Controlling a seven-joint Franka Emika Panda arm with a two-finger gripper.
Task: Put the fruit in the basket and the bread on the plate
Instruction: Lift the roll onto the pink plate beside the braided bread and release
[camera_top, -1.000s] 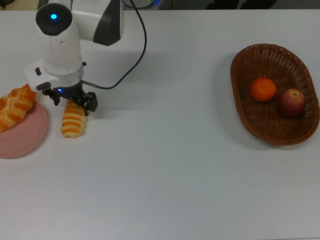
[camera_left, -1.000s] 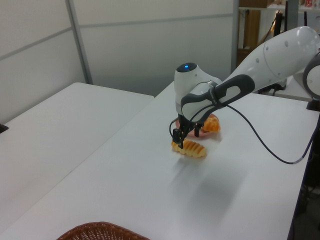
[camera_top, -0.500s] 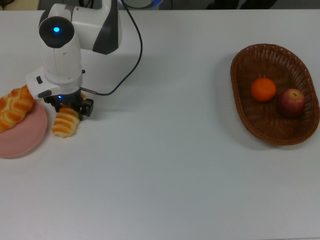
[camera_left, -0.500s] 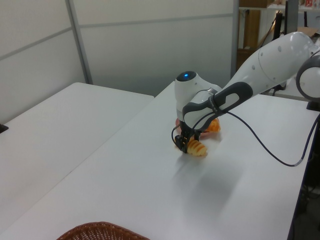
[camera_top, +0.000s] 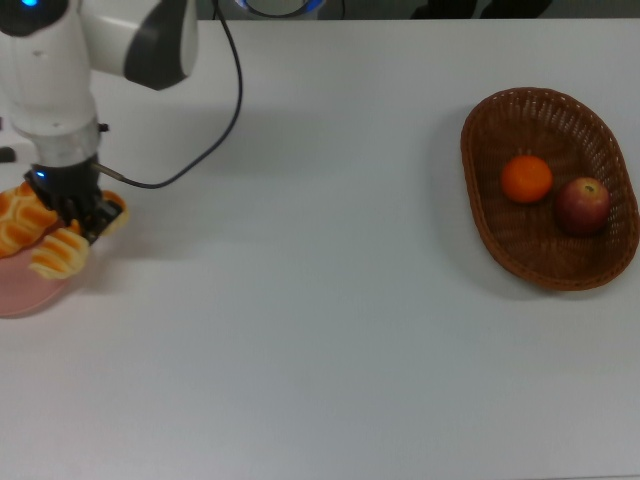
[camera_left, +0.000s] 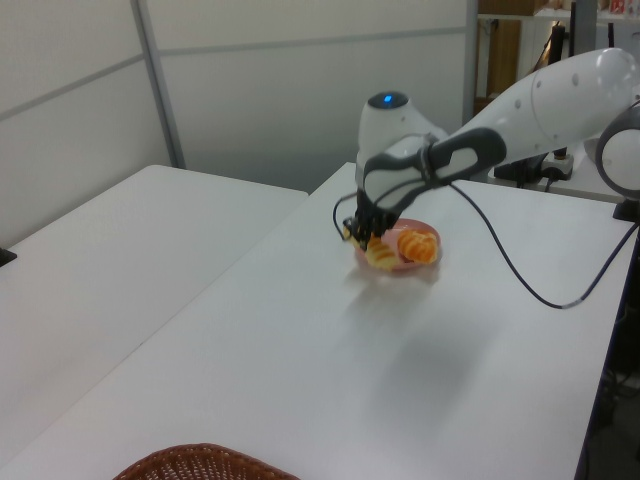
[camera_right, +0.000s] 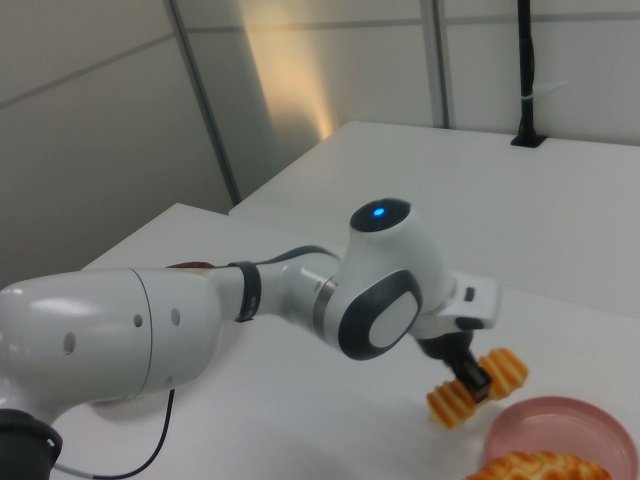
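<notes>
From where I stood, the gripper (camera_top: 72, 222) was closed on the roll (camera_top: 60, 250), pinching it across its middle, so that one ridged end stuck out past the fingers on each side. In the right view that was plainest: the roll (camera_right: 478, 388) hung tilted in the gripper (camera_right: 470, 379), clear of the table (camera_top: 330, 300), up beside the plate's (camera_right: 560, 428) rim on the right view's left. In the top view the roll's lower end overlapped the right edge of the plate (camera_top: 25, 292). In the left view the roll (camera_left: 380, 254) sat just under the gripper (camera_left: 364, 233), at the near-left edge of the plate (camera_left: 400, 266).

The loaf (camera_top: 22, 220) lay on the plate, touching or nearly touching the roll in the top view; I could not tell which. It showed on the plate in the left view too (camera_left: 417, 245), and as an orange crust at the bottom of the right view (camera_right: 535, 467).

Well apart, at the top view's right, the basket (camera_top: 490, 210) stood on the table with the mandarin (camera_top: 526, 179) and the apple (camera_top: 582, 205) inside it, side by side, close together. A black cable (camera_top: 215, 110) trailed from the arm (camera_top: 60, 70) across the table.
</notes>
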